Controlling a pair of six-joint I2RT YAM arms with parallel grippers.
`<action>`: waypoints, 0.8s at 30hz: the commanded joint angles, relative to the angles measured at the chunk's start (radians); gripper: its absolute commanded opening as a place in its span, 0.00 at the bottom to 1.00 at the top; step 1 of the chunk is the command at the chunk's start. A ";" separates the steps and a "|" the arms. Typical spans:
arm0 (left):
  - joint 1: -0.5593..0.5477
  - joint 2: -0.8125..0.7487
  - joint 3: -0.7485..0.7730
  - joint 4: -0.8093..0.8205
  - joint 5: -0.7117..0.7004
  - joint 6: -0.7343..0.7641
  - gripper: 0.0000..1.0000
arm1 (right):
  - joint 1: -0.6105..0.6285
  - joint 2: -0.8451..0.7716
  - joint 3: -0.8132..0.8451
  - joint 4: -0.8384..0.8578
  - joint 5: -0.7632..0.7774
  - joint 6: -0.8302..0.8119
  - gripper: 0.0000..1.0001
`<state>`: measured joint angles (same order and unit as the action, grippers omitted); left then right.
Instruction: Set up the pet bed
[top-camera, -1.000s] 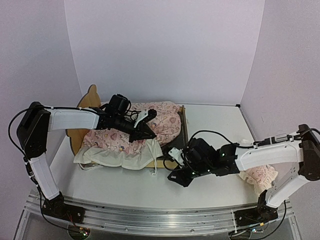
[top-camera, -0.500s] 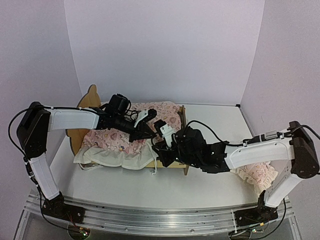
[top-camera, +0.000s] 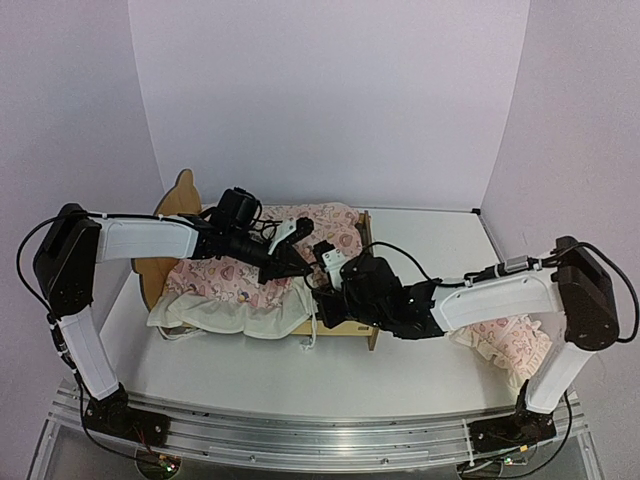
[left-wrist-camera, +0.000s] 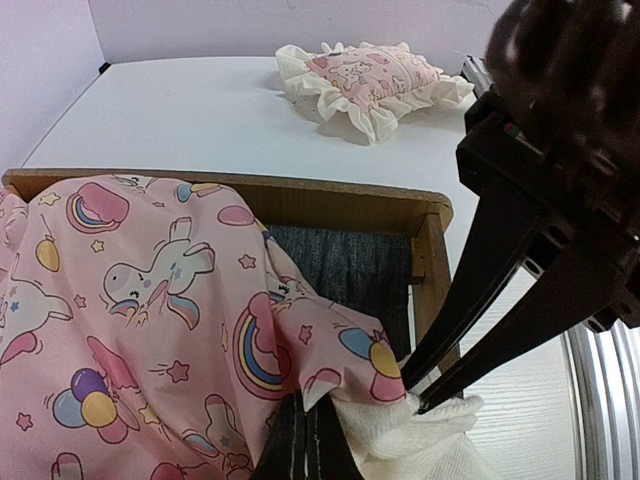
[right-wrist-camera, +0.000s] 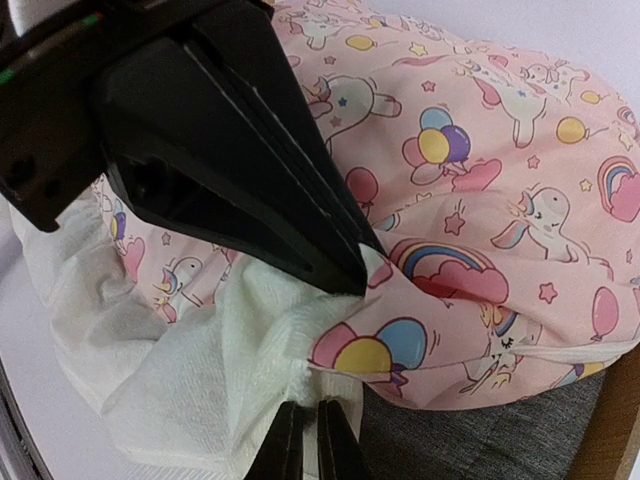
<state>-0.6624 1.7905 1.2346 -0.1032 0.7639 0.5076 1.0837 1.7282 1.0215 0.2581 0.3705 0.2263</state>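
The pet bed (top-camera: 178, 200) sits on the left half of the table (left-wrist-camera: 180, 110), bear-ear headboard at the far left. The pink quilt (top-camera: 335, 235) is heaped over most of it, and only a strip of grey base (left-wrist-camera: 340, 270) shows at the foot end.

Your left tool (right-wrist-camera: 357, 272) is clamped on a fold of the quilt near that foot end. Your right tool (right-wrist-camera: 312, 415) is right beside it, jaws nearly together and nipping the cream underside at the quilt's corner.

Watch this: the two tools are almost touching. Any sideways spread that starts crooked could knock finger against finger.

The right pinch looks thin. It may have only the towelling backing, so a firm tug could let the corner slip out and flop back.

The frame looks light too. Pull both hands the same way and I'd expect the bed to skid or lift a leg rather than the quilt spreading.

The ruffled pillow (left-wrist-camera: 365, 75) lies well apart on the right, close under your right arm, and a wide swing could sweep it off.
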 joint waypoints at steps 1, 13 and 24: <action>0.003 -0.048 -0.010 0.034 -0.010 0.009 0.00 | -0.009 0.029 0.049 -0.015 -0.032 0.049 0.10; 0.003 -0.051 -0.014 0.034 -0.013 0.012 0.00 | -0.026 0.082 0.092 -0.055 -0.058 0.095 0.13; 0.014 -0.064 -0.024 0.020 -0.020 0.032 0.00 | -0.050 -0.003 0.116 -0.199 0.176 0.034 0.00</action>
<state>-0.6621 1.7848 1.2202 -0.1024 0.7544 0.5158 1.0448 1.7977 1.0888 0.1365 0.4034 0.3192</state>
